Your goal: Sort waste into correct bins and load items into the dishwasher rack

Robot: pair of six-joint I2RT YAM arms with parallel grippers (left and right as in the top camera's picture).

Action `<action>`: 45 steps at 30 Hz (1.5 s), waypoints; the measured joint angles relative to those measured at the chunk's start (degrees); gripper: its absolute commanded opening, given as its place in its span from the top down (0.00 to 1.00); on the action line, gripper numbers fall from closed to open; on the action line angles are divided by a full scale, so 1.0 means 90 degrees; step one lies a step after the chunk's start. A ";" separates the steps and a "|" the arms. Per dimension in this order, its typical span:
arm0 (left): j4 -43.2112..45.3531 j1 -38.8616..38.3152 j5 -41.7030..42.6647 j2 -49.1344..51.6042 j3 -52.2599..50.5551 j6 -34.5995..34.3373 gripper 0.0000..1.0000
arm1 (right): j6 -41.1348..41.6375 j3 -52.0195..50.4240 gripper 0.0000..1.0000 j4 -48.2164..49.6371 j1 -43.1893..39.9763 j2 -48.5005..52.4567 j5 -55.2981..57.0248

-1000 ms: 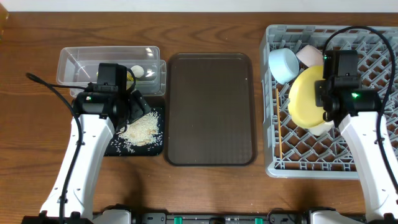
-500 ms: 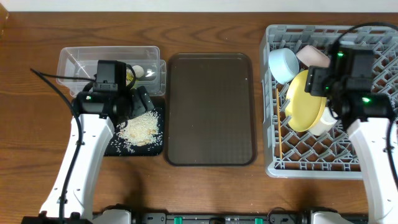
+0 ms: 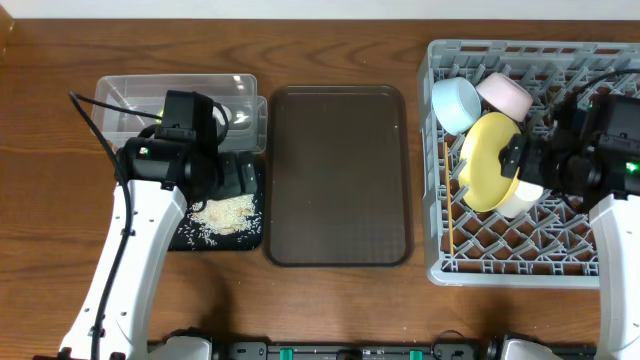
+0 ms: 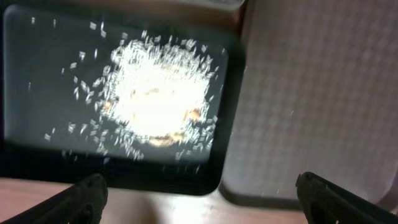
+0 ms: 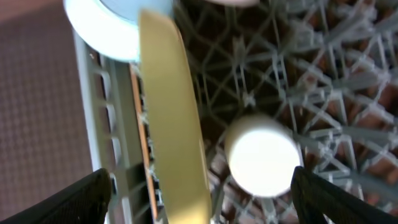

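The yellow plate (image 3: 488,160) stands on edge in the grey dishwasher rack (image 3: 600,70). Behind it lie the light blue bowl (image 3: 457,103) and the pink bowl (image 3: 503,92). The white cup (image 5: 261,155) sits beside the plate, and chopsticks (image 3: 449,205) lie along the rack's left side. My right gripper (image 5: 199,183) is open, its fingers wide on either side of the plate (image 5: 168,112) and cup, touching neither. My left gripper (image 4: 200,185) hangs open over the black tray (image 4: 37,62), which holds the rice (image 4: 155,87).
The clear tub (image 3: 130,100) stands behind the black tray (image 3: 190,238), partly hidden by my left arm. The brown serving tray (image 3: 338,175) lies in the middle between the bins and the rack. Bare wooden table shows at the front.
My right gripper has opened and let go of the yellow plate; the plate now stands in the rack. My left gripper has shifted right over the black tray.
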 measured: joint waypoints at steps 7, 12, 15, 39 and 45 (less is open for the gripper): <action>0.0168 -0.0002 -0.0279 -0.0777 -0.0721 -0.0005 0.00 | 0.0022 -0.0418 0.01 0.0051 -0.0005 -0.0765 0.0136; 0.0719 -0.0002 -0.0474 -0.2548 -0.1695 -0.0041 0.01 | 0.0041 -0.1377 0.01 0.0804 -0.0005 -0.2169 0.0160; 0.1056 -0.0002 -0.0527 -0.3614 -0.2144 -0.0172 0.01 | 0.0070 -0.1936 0.01 0.1022 -0.0005 -0.3116 0.0219; 0.1253 -0.0002 -0.0549 -0.5134 -0.2421 -0.0316 0.00 | 0.0121 -0.2414 0.01 -0.0027 -0.0002 -0.4119 0.0304; 0.1253 -0.0002 -0.0549 -0.5134 -0.2421 -0.0318 0.00 | 0.0005 -0.2414 0.01 -0.0070 0.0330 -0.4119 0.0578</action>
